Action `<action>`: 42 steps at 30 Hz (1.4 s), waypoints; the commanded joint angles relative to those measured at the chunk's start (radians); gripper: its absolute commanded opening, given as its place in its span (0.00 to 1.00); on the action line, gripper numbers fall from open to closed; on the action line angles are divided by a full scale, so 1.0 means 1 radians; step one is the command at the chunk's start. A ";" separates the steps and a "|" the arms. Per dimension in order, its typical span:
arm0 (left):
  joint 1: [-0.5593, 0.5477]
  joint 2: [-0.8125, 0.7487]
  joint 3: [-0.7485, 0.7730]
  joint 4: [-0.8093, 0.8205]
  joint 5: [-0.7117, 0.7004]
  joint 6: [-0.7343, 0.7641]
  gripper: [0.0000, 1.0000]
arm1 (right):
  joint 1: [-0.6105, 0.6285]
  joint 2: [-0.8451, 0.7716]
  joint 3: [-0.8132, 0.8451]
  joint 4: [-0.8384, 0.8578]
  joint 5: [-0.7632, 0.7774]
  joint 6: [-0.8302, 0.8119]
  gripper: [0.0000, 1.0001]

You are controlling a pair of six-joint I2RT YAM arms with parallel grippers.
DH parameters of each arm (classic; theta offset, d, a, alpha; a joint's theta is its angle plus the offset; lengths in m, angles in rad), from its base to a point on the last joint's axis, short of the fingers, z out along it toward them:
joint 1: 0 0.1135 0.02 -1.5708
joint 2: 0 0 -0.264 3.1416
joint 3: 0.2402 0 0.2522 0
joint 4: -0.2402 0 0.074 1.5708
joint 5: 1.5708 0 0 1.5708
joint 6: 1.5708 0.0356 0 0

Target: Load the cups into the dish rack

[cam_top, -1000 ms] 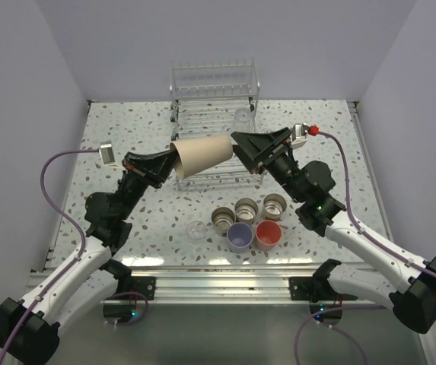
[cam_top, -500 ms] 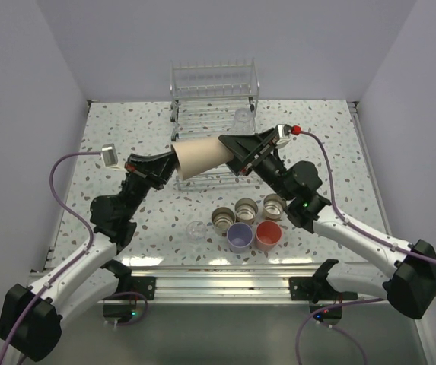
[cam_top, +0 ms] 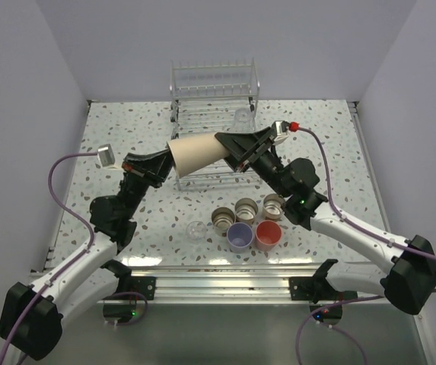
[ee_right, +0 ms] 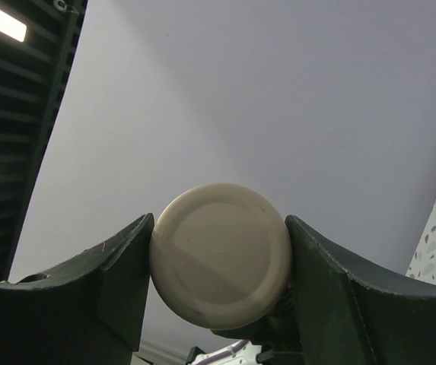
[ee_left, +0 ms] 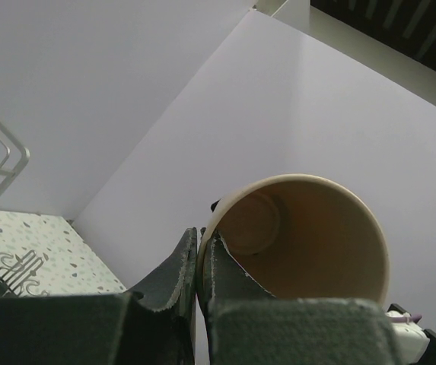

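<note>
A tall beige cup (cam_top: 198,155) hangs on its side in the air in front of the dish rack (cam_top: 214,76). My left gripper (cam_top: 167,163) is shut on its rim; in the left wrist view, one finger of that gripper (ee_left: 197,233) is inside the cup (ee_left: 309,243) and one is outside. My right gripper (cam_top: 229,147) is shut on the cup's base end. The right wrist view shows the round base (ee_right: 219,255) touched on both sides by that gripper (ee_right: 219,222). A clear cup (cam_top: 242,118) sits in the rack.
On the table near the front stand three metallic cups (cam_top: 246,207), a lavender cup (cam_top: 239,236), a coral cup (cam_top: 268,235) and a clear cup (cam_top: 195,230). White walls close in the speckled table (cam_top: 126,137) on three sides.
My right gripper has moved left onto the beige cup's base and closed on it from wide open. The left gripper has kept its pinch on the rim.
</note>
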 commanded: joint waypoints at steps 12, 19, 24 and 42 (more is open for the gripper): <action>0.004 -0.113 0.269 -0.953 -0.267 0.222 0.81 | 0.022 -0.070 0.172 -0.293 0.120 -0.277 0.00; 0.004 -0.066 0.562 -1.652 -0.454 0.397 0.98 | 0.021 0.007 0.465 -0.677 0.351 -0.677 0.00; 0.004 -0.067 0.582 -1.850 -0.545 0.524 0.99 | 0.021 0.210 0.683 -0.895 0.526 -0.990 0.00; 0.004 -0.394 0.357 -1.634 -0.616 0.614 1.00 | -0.071 0.889 1.288 -1.044 0.583 -1.247 0.00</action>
